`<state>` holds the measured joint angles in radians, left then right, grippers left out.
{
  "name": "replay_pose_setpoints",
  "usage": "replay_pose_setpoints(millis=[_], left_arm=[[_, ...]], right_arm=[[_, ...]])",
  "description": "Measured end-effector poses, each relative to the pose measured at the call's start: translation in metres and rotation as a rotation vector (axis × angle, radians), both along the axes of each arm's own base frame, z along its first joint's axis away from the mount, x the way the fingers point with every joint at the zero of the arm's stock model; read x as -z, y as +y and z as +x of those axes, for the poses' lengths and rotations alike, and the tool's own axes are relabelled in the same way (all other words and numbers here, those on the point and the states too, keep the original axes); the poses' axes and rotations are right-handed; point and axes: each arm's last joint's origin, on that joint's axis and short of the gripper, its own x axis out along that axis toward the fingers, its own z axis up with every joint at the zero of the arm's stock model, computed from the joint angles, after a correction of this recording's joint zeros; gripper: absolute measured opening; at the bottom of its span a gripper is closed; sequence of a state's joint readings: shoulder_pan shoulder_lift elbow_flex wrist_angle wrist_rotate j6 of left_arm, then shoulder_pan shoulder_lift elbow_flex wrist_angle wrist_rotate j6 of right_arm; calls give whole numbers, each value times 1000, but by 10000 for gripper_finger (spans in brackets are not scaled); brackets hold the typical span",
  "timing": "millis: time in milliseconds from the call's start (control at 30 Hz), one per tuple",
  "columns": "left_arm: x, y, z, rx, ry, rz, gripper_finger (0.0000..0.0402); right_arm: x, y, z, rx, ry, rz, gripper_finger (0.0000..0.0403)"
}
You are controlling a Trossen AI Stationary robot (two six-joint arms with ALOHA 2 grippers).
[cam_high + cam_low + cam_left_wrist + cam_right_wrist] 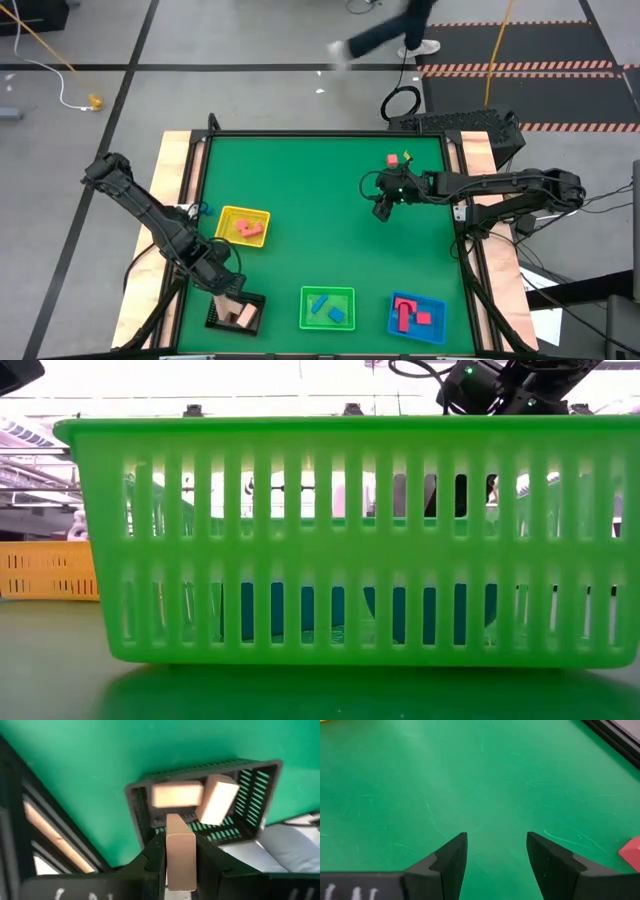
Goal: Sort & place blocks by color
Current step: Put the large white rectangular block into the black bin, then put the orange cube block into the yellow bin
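The tabletop (420, 780) is a matt green mat with fine scuffs. The green tray (340, 540) is slotted, glossy plastic. The cream block (180, 855) looks like smooth bare wood, and the left tool (180, 870) is matt black plastic.

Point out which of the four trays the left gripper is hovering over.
The black tray, at the table's near-left corner. The left gripper holds a cream block above it; two cream blocks already lie inside.

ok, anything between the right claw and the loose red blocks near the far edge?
No. In the high view only bare green mat separates the right claw from the red blocks.
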<state>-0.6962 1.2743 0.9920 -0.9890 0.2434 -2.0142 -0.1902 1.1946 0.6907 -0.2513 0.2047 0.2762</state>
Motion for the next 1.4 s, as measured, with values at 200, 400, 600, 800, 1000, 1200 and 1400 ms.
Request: replay_pose_setpoints(millis=[200, 400, 600, 800, 1000, 1200, 1400], left_arm=[[1, 2, -2, 22, 13, 20, 67], [1, 3, -1, 10, -12, 54, 68], [1, 4, 0, 11, -42, 89, 77], [2, 4, -1, 47, -49, 95, 117], [-1, -1, 6, 76, -134, 47, 136], [-5, -7, 15, 104, -274, 15, 138], [-5, -6, 15, 99, -291, 43, 138]], right_arm=[[0, 0, 0, 0, 0, 0, 194], [0, 0, 0, 1, 1, -1, 194], [0, 0, 0, 1, 1, -2, 194], [0, 0, 0, 2, 1, -2, 194], [0, 0, 0, 2, 2, -2, 194], [0, 0, 0, 1, 2, -4, 194], [0, 0, 0, 2, 4, -12, 194]])
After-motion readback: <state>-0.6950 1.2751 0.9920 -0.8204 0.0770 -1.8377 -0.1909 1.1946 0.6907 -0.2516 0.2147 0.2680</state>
